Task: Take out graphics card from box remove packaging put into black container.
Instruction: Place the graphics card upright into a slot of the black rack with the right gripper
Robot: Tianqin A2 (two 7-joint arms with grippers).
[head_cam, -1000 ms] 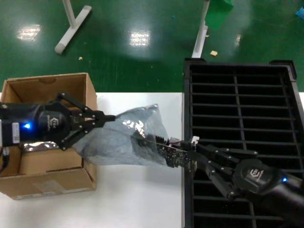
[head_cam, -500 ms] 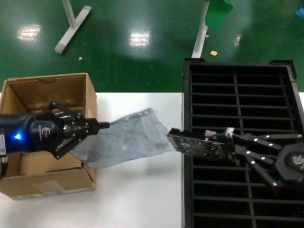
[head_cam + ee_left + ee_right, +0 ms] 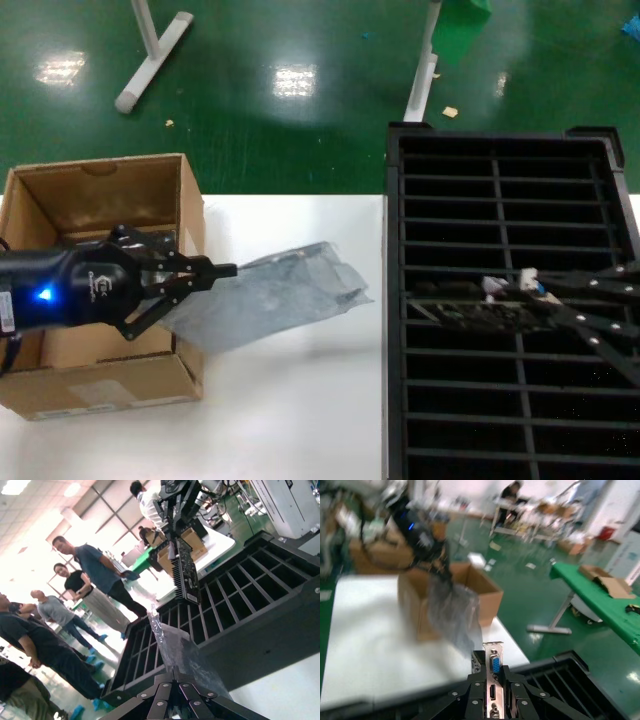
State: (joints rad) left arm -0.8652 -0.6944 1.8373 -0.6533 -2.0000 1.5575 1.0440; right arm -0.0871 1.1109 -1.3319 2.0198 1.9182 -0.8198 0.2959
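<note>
The packaging (image 3: 270, 295) pinched in the left gripper (image 3: 222, 269) jaws is thin, crinkly, translucent grey plastic with a dull sheen. Behind those jaws, the box (image 3: 100, 285) is matt brown corrugated cardboard. The graphics card (image 3: 494, 680) clamped in the right gripper (image 3: 492, 692) jaws has a shiny silver metal bracket. The black container (image 3: 500, 200) is semi-matt black plastic; the worktop (image 3: 290, 420) is smooth white.

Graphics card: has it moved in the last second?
Yes. The graphics card, held by the right gripper, has shifted right, from the table edge to over the black crate.
</note>
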